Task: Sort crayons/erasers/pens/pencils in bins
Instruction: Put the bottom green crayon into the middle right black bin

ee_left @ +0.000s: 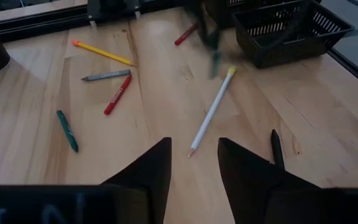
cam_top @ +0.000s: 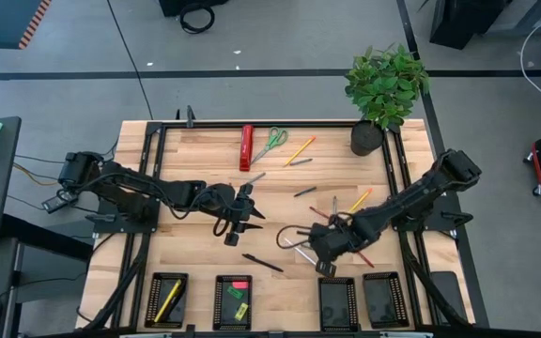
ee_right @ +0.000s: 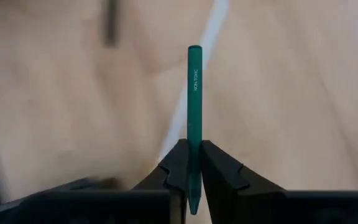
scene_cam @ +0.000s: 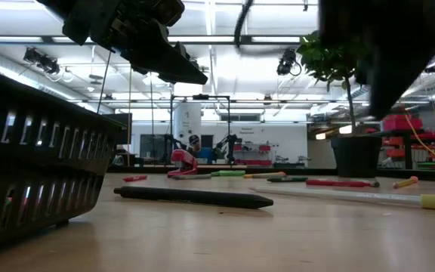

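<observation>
My right gripper (ee_right: 194, 171) is shut on a green crayon (ee_right: 194, 99) above the table's near right part, just beyond the bins (cam_top: 338, 302). My left gripper (ee_left: 194, 158) hangs open above the table's middle (cam_top: 238, 223), holding nothing. A whitish pencil (ee_left: 210, 112) lies flat on the wood ahead of it, and a black pen (cam_top: 263, 263) lies nearer the front. Four black bins line the near edge; the leftmost (cam_top: 167, 300) holds a yellow stick, and the second (cam_top: 235, 300) holds small pink and green erasers. My right gripper pinches the green crayon between its two fingers near the crayon's pointed end (ee_right: 194, 180). The crayon runs along the fingers and sticks out well past their tips, blunt end (ee_right: 194, 50) foremost. It is lifted clear of the table.
Loose sticks lie across the middle and right of the table: a yellow pencil (ee_left: 101, 53), a grey crayon (ee_left: 107, 76), a red crayon (ee_left: 117, 94), a green stick (ee_left: 67, 130). A red bar tool (cam_top: 245, 147), green scissors (cam_top: 270, 143) and a potted plant (cam_top: 383, 89) stand at the far side.
</observation>
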{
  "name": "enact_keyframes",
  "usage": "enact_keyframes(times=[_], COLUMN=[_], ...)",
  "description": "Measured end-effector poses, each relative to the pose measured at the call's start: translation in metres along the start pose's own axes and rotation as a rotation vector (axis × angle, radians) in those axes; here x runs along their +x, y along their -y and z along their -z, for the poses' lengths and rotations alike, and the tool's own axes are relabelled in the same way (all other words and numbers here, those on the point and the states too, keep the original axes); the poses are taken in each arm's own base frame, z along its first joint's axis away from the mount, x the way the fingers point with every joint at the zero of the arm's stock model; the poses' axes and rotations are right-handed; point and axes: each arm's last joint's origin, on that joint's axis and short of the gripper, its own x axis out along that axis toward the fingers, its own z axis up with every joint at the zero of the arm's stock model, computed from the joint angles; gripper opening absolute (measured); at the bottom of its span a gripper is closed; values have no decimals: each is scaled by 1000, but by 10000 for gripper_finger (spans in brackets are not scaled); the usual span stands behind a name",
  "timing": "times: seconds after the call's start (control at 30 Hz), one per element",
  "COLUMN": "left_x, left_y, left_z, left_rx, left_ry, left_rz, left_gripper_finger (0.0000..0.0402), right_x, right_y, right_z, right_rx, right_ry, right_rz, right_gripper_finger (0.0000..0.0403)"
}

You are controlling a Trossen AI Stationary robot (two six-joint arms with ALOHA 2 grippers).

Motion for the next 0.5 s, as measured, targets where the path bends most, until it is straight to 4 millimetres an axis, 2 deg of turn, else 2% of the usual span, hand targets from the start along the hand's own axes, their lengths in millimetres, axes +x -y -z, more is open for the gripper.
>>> enact_keyframes(times=[0.2, 0.33, 0.5], left_x=[0, 0, 0], left_y=[0, 0, 0], left_z=[0, 0, 0], left_rx=[0, 1, 1], left_ry=[0, 1, 1], left_rz=[0, 0, 0], left_gripper_finger=[142, 146, 140], right_x=[-22, -32, -39], right_y=[-35, -55, -70], right_z=[23, 49, 83], right_rx=[141, 257, 398], right_ry=[-49, -82, -129], right_rz=[-68, -114, -132], right_gripper_finger=[42, 42, 42])
